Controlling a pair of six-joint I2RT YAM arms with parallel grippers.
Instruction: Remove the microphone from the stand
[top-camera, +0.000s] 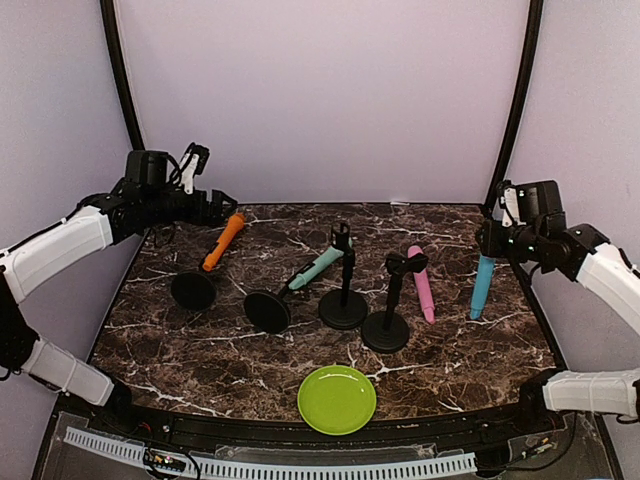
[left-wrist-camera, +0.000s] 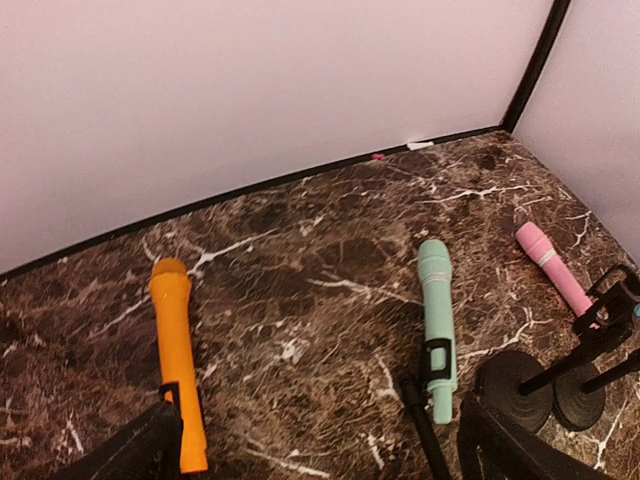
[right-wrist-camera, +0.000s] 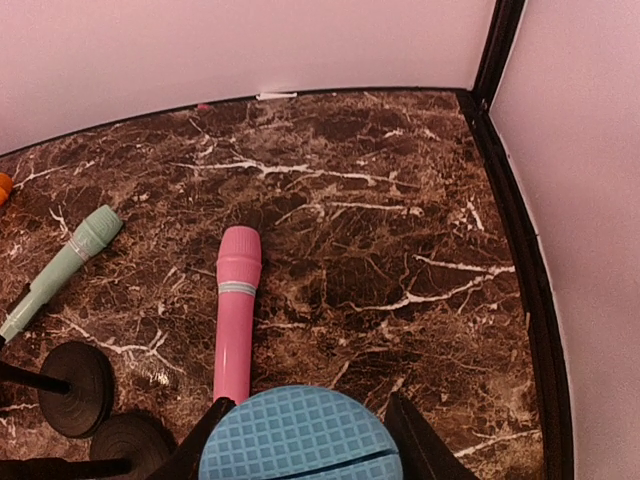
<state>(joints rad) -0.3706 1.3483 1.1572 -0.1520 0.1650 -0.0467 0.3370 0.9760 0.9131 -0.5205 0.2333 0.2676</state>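
Note:
An orange microphone (top-camera: 223, 242) (left-wrist-camera: 176, 360) sits tilted in the clip of a black stand (top-camera: 192, 290) at the left. My left gripper (top-camera: 222, 208) (left-wrist-camera: 330, 462) hovers at its upper end, open; the microphone lies beside the left finger, not gripped. A teal microphone (top-camera: 315, 267) (left-wrist-camera: 436, 320) rests in the clip of a second stand (top-camera: 267, 311). My right gripper (top-camera: 490, 245) (right-wrist-camera: 305, 450) is shut on a blue microphone (top-camera: 482, 285) (right-wrist-camera: 300, 435), which hangs upright over the right side of the table.
Two more black stands (top-camera: 343, 308) (top-camera: 385, 330) are in the middle, their clips without microphones. A pink microphone (top-camera: 422, 283) (right-wrist-camera: 235, 315) lies beside the right one. A green plate (top-camera: 337, 399) is at the front edge. Pale walls close the back and sides.

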